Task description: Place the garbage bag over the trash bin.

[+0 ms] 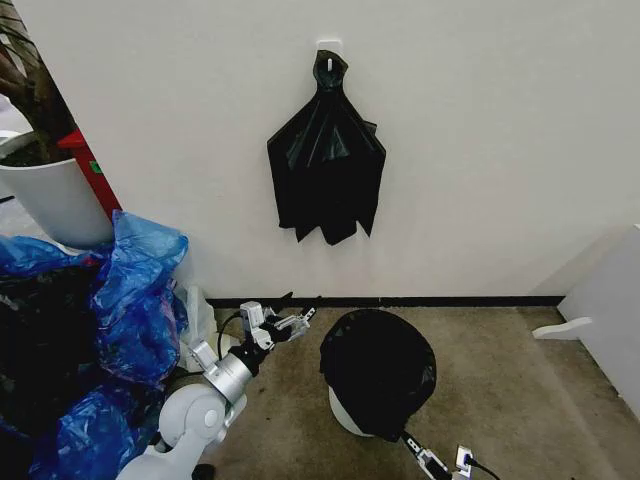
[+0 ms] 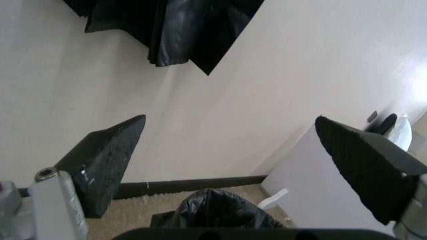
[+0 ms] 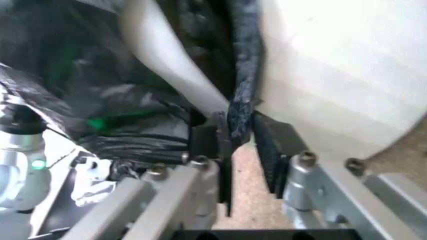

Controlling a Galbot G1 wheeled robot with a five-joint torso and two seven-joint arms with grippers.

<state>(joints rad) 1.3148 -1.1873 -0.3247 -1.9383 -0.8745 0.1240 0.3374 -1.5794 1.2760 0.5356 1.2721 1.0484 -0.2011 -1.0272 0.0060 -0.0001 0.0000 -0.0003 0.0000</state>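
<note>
Thin, slippery black garbage bag (image 1: 377, 368) draped over trash bin (image 1: 343, 414); hem pinched by right gripper (image 3: 241, 131). Left gripper (image 1: 296, 322) agape, clear.

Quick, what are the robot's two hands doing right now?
Left hand: open, holding nothing.
Right hand: shut on the bag's edge by the bin.

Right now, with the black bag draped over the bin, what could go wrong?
The right gripper pinches a fold of the thin glossy black garbage bag beside the round cream-white plastic trash bin; a hard pull might tear it or tip the bin. The open left gripper hangs beside the bin holding nothing, so that side of the bag could slip off the rim.
</note>
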